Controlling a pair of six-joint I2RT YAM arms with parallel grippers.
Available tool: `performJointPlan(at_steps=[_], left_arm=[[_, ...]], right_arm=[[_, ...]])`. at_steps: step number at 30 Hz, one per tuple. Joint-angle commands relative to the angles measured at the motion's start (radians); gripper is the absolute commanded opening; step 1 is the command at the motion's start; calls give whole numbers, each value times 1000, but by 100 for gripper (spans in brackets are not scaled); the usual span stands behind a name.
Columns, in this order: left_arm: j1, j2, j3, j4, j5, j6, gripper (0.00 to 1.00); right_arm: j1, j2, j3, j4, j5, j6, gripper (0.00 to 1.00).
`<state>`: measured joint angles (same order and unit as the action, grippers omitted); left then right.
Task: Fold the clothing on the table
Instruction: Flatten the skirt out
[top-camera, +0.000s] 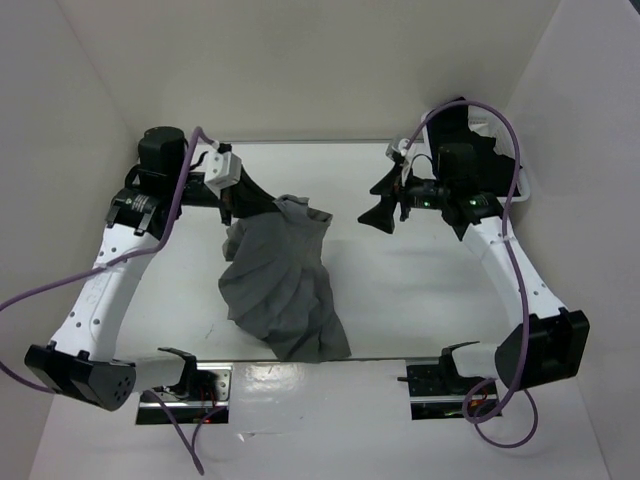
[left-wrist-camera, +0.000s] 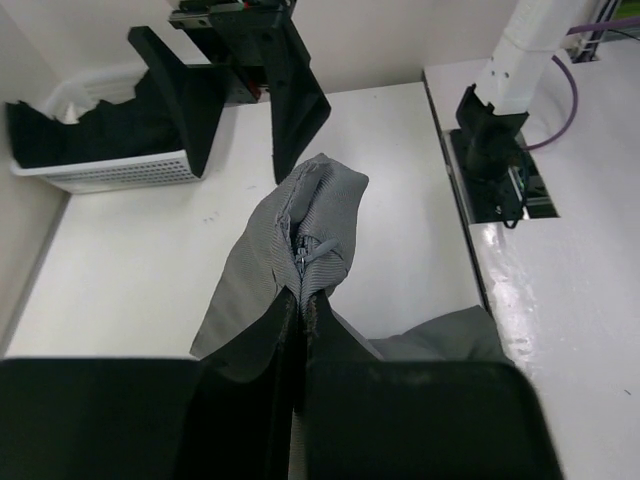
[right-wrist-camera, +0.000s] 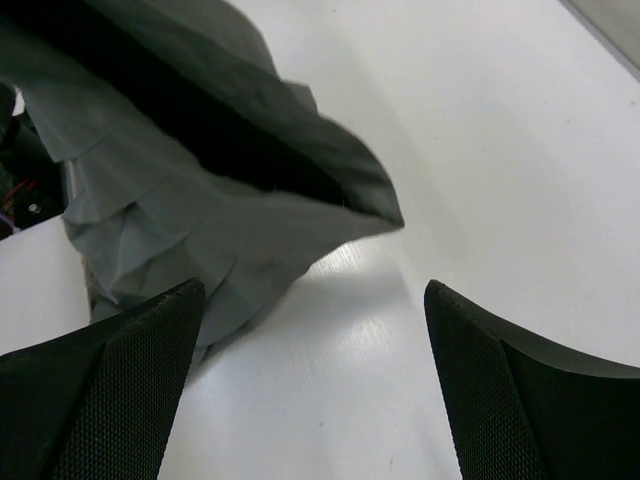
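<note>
Left fingers (left-wrist-camera: 262, 345) pinching zipped edge of grey pleated skirt (left-wrist-camera: 312, 215), rest draped on white table (left-wrist-camera: 140, 270), right fingers (right-wrist-camera: 120, 370) spread wide nearby

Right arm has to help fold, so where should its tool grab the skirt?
Probably the skirt's free waistband corner, jutting toward the open right tool and lifted off the table. Come in from the right; the left tool holds the zipper end.

White arms (top-camera: 100, 290), black joints (top-camera: 75, 370) (purple cables (top-camera: 516, 165))

Grey pleated skirt (top-camera: 283, 285) bunched, waistband end lifted off white table (top-camera: 400, 290)
</note>
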<state>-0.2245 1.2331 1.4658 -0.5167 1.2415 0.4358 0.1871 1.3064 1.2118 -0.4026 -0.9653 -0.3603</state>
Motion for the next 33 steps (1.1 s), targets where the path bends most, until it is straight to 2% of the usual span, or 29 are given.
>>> performJointPlan(at_steps=[1, 5, 6, 9, 11, 15, 16, 19, 20, 23, 25, 28, 33], left_arm=[[-41, -7, 16, 18, 21, -28, 4], [-50, -62, 16, -37, 46, 12, 4], [-50, -79, 16, -54, -14, 39, 6], [-50, -127, -112, -74, -143, 84, 7], [-50, -139, -259, -34, -243, 84, 8], [-32, -129, -459, 104, -423, -27, 18], [-23, -107, -473, 113, -538, -51, 21], [3, 58, -432, 77, -748, -120, 24], [17, 113, -402, 51, -772, -129, 24], [94, 393, -254, -89, -798, -160, 6], [160, 491, -194, -89, -809, -222, 5], [215, 535, -180, -43, -859, -259, 5], [280, 523, -161, -22, -936, -351, 6]], right_arm=[[0, -51, -41, 82, 60, 43, 94], [0, -41, -63, 104, 60, 52, 94], [0, -41, -63, 113, 60, 52, 94], [0, -9, -63, 113, 50, 61, 94], [0, 16, -52, 104, 34, 61, 94], [0, 16, -52, 104, 37, 52, 94], [12, 16, -52, 104, 37, 52, 94], [12, 16, -64, 113, 50, 41, 94], [21, 25, -64, 113, 60, 41, 94], [31, 56, -64, 123, 91, 41, 94], [43, 65, -55, 113, 103, 41, 94], [101, 93, -46, 100, 166, 23, 94], [224, 123, -46, 129, 392, 12, 94]])
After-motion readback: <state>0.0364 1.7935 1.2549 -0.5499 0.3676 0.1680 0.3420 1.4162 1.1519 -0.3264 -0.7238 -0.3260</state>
